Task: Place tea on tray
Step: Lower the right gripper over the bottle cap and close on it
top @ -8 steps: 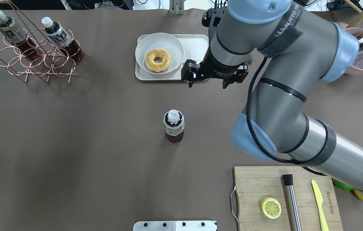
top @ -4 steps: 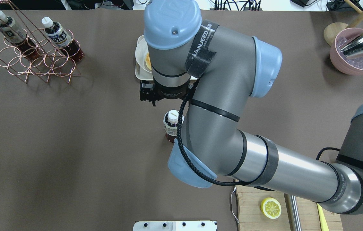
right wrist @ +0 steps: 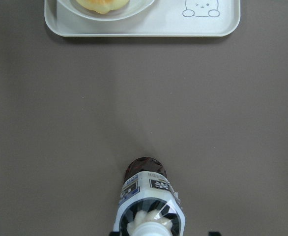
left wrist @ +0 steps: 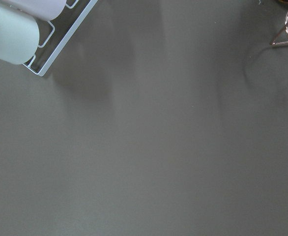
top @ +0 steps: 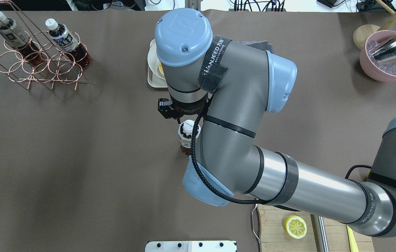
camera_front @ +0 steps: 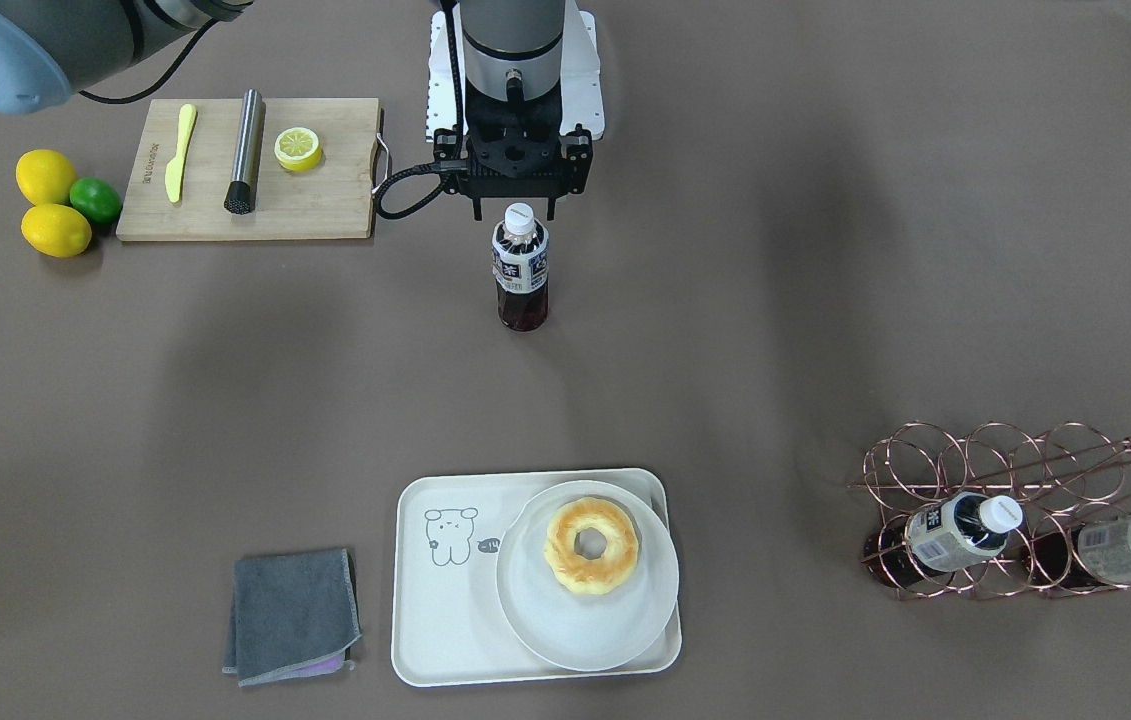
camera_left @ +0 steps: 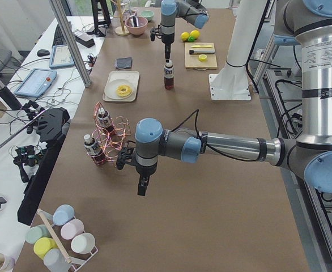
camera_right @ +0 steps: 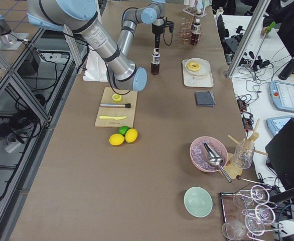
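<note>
**A:** Where's the tea (camera_front: 521,270)?

**B:** It stands upright on the table (camera_front: 225,380), between my base and the tray (camera_front: 445,610) and well apart from it. My right gripper (camera_front: 514,208) hangs just over the cap (right wrist: 151,229). Its fingers (camera_front: 476,207) are spread wide, one to each side, gripping nothing.

**A:** Why come from above?

**B:** The bottle is standing. I judge a straight drop lets me pinch below the cap without tipping it.

**A:** Is there room on the tray?

**B:** The plate (camera_front: 525,640) with the doughnut (camera_front: 591,546) fills one half. The half with the bear (camera_front: 450,536) is bare, so I'd set it there.

**A:** And your other hand?

**B:** My left gripper (camera_left: 141,190) hangs over the table near the rack (camera_front: 1005,470), clear of all this. Only the side camera shows it, so I can't tell whether it's open or closed.
</note>
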Tool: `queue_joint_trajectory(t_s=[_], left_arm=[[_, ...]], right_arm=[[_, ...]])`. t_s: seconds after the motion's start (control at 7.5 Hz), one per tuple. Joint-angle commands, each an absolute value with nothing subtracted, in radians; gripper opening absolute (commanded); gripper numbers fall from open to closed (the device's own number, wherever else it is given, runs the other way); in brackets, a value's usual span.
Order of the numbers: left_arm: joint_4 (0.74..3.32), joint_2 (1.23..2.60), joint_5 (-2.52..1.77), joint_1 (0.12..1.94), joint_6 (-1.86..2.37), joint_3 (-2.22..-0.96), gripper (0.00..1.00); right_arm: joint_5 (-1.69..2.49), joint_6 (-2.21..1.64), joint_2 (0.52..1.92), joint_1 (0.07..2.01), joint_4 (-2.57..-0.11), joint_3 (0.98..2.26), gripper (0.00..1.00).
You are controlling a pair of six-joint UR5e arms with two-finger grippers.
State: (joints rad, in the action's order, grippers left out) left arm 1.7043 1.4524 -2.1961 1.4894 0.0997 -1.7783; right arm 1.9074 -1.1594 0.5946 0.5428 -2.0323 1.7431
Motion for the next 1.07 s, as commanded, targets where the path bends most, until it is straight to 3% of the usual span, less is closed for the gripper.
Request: queue_joint_trajectory(t_s=[0.0,0.53,0.93], left_arm=[[1.713,1.459,-2.197,1.488,0.101,-1.772,0.98],[1.715,1.485,-2.197,1.488,0.100,-1.737,0.98],[1.715,1.485,-2.197,1.488,0.100,-1.736,0.98]], right_arm=[[1.908,-1.138,0.633,0.546,-1.987,1.746,0.67],[1.911,-1.154,0.623,0.534,-1.980,1.749,0.74],[1.907,-1.155,0.632,0.522,-1.980,1.749,0.72]])
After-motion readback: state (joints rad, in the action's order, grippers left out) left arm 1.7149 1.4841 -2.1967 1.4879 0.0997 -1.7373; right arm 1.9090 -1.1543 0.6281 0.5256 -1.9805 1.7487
